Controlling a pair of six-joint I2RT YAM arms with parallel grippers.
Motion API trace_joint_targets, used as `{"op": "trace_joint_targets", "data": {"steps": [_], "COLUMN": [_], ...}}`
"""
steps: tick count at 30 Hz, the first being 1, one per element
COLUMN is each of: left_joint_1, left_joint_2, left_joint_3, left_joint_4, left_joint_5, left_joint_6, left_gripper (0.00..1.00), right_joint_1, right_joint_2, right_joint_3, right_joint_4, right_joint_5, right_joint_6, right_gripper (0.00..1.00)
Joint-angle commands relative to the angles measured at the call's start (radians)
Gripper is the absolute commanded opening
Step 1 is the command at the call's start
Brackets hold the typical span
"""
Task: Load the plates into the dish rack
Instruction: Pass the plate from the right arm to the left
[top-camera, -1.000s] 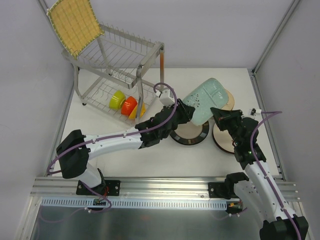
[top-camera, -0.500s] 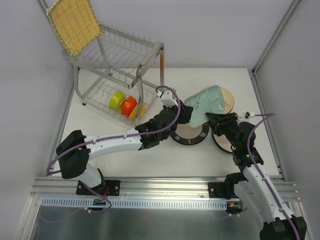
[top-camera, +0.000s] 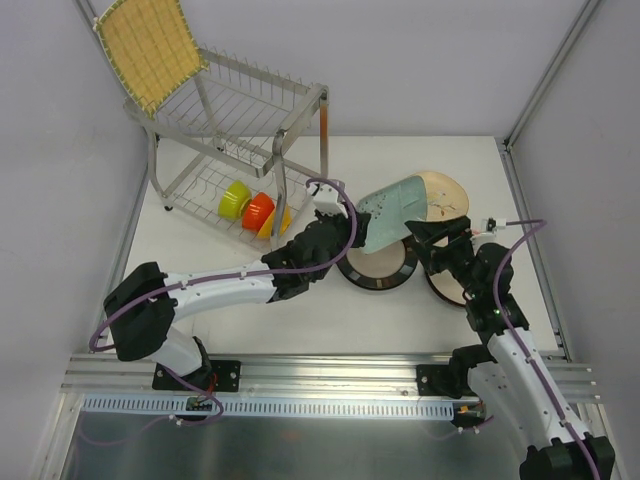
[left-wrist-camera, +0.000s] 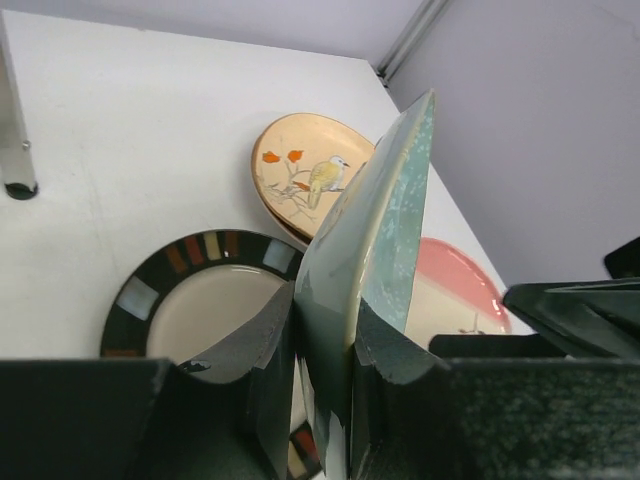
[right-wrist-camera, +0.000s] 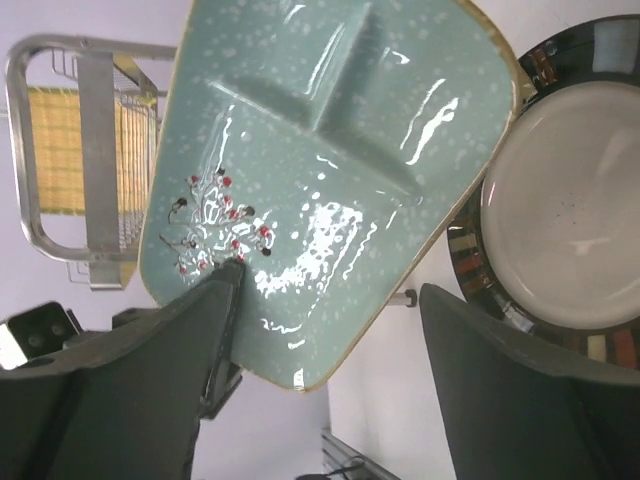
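Teal plate (top-camera: 395, 208) mid-transfer: left gripper (top-camera: 358, 226) pinches its edge above the table's (top-camera: 440, 160) middle, right gripper (top-camera: 432, 238) gapes wide beside it; next, swing it to the rack (top-camera: 240, 110) at the far-left corner, slotting upright.

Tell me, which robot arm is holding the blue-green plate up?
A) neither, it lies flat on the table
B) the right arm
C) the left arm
C: the left gripper is pinched on the edge of the teal plate, while the right gripper stands open.
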Motion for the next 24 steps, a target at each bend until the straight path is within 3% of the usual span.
{"op": "trace_joint_targets", "data": {"steps": [1,7,12,24], "left_joint_1": [0.013,0.014,0.014,0.039], "left_joint_2": [-0.086,-0.115,-0.138,-0.109], "left_joint_3": [0.015,0.029,0.056,0.246], "left_joint_4": [0.269,0.366,0.415,0.452], "left_joint_5": [0.008,0.057,0.120,0.188], "left_joint_6": [0.073,0.177,0.273,0.436], "left_gripper": [0.00,0.00,0.00,0.00], "right_joint_1": [0.002,0.002,0.002,0.002], "right_joint_2": [-0.013,-0.033,-0.082,-0.280], "right_joint_3": [0.092,0.224,0.286,0.286], "right_joint_4": [-0.043,-0.270,-0.474,-0.563], "right_joint_5": [-0.051,-0.059,0.077,0.148], "right_joint_6": [-0.130,-0.400,-0.569,-0.800], "right_gripper": [0.86,0.96,1.00,1.00]}}
